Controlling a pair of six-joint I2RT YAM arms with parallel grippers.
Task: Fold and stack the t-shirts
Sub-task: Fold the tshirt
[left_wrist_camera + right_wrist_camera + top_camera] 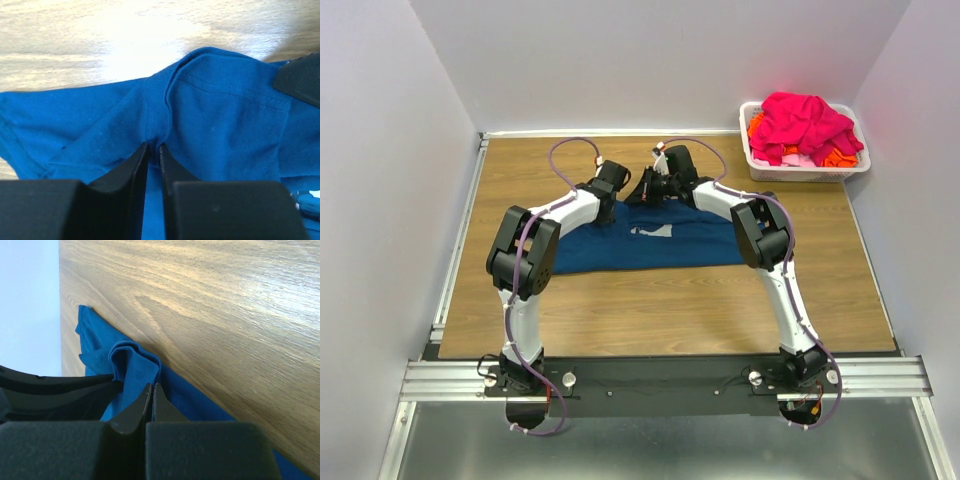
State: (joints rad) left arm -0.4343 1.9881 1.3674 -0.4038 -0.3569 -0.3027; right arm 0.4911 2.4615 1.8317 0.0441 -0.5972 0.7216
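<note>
A dark blue t-shirt (660, 248) with a pale chest print (653, 230) lies rumpled on the wooden table. Both grippers meet at its far edge. My left gripper (617, 182) (153, 146) has its jaws pinched on a raised fold of the blue t-shirt (215, 115) beside a stitched hem. My right gripper (657, 186) (152, 386) is shut on a bunched ridge of the same t-shirt (130, 365), a hand's width from the left one. More t-shirts, magenta-pink (805, 120) and orange (837, 156), are heaped in a basket.
The white plastic basket (752, 152) stands at the back right corner of the table. White walls close in the table on three sides. A metal rail (460, 240) runs along the left edge. Bare wood (670, 310) lies between the shirt and the arm bases.
</note>
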